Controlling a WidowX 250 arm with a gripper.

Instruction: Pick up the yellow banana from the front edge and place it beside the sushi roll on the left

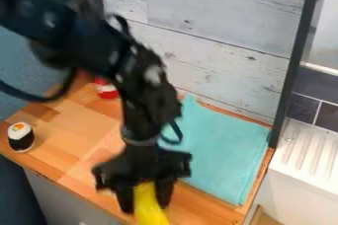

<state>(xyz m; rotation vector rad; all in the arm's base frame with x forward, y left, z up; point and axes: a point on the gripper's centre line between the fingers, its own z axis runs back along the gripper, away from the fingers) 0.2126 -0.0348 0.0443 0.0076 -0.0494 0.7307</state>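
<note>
Nearby, a turquoise cloth [223, 146] beside the gripper [145, 206] with yellow object [149, 210].

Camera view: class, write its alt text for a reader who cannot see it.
A black robot gripper holds a yellow object over a wooden counter, near a turquoise cloth. A toy sushi roll stands at the picture's left; a red-and-white item sits farther back.

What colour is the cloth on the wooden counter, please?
The cloth is light turquoise, clearest in the camera view.
</note>
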